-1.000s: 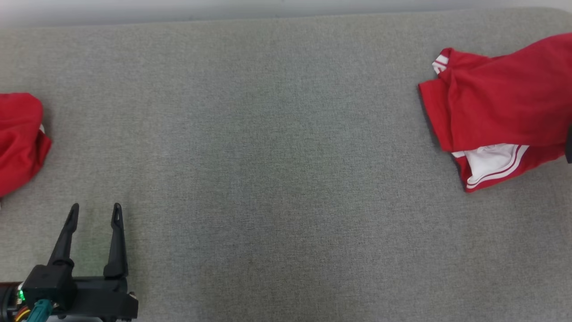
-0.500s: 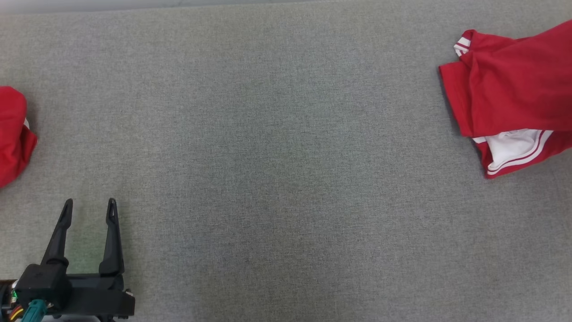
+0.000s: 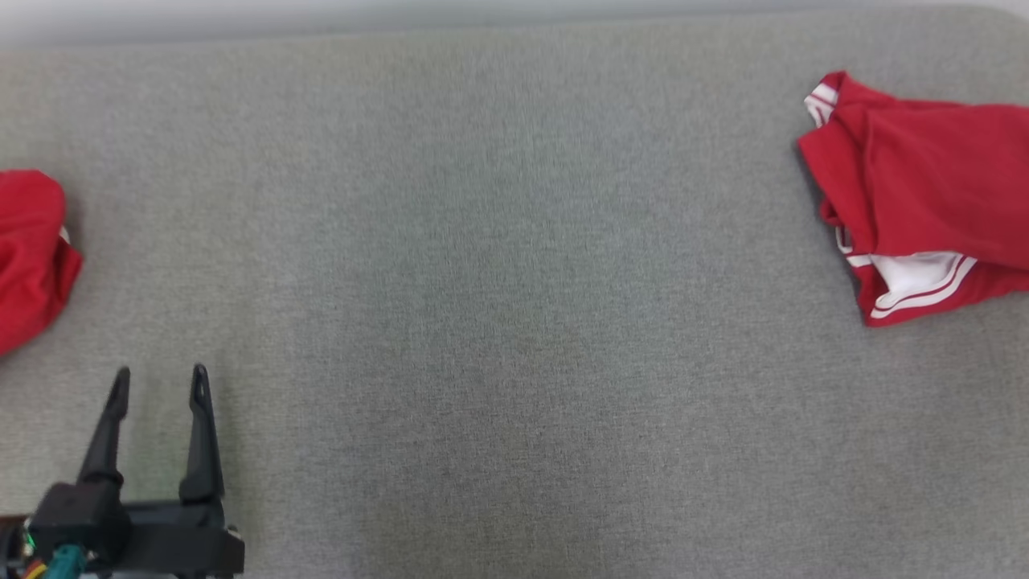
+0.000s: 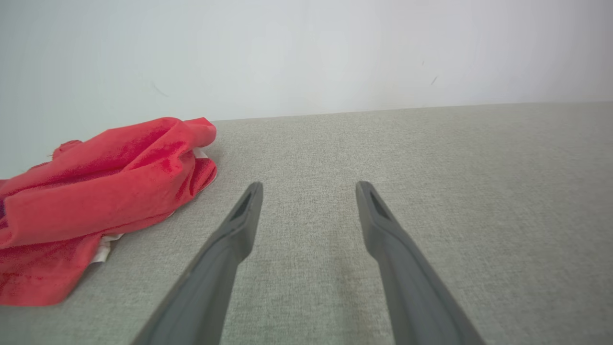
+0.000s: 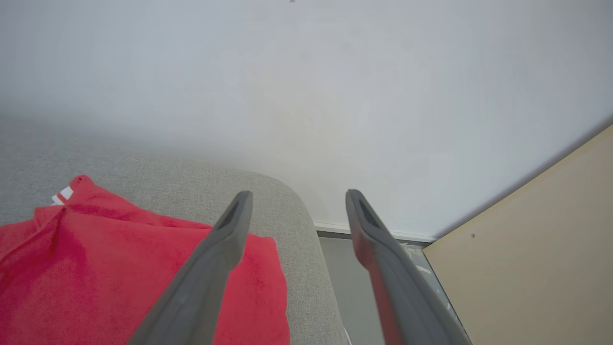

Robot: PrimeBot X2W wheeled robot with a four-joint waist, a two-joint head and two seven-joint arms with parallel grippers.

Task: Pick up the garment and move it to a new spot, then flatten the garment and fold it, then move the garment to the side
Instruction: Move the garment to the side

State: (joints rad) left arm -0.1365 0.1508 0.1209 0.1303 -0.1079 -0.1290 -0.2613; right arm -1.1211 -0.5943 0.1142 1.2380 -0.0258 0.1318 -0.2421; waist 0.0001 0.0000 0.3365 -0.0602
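The red garment (image 3: 924, 185) with white trim lies in a loose fold at the table's (image 3: 514, 305) far right end, running off the head view's right edge. A second ago its upper layer rose toward the top right corner, pulled taut; now that layer has dropped and rests lower and flatter on the folds beneath, with the white lining showing at the near edge.

The right hand (image 5: 298, 193) hangs above the table's rounded right corner with its fingers spread wide and nothing between them. The cloth is below it, not gripped.

The left hand (image 3: 161, 372) sits over the table's near left part, fingers as wide apart as before and empty. A second red cloth (image 3: 28, 249) lies bunched at the table's left end, untouched. The small shift of everything in the head view is the camera's own.
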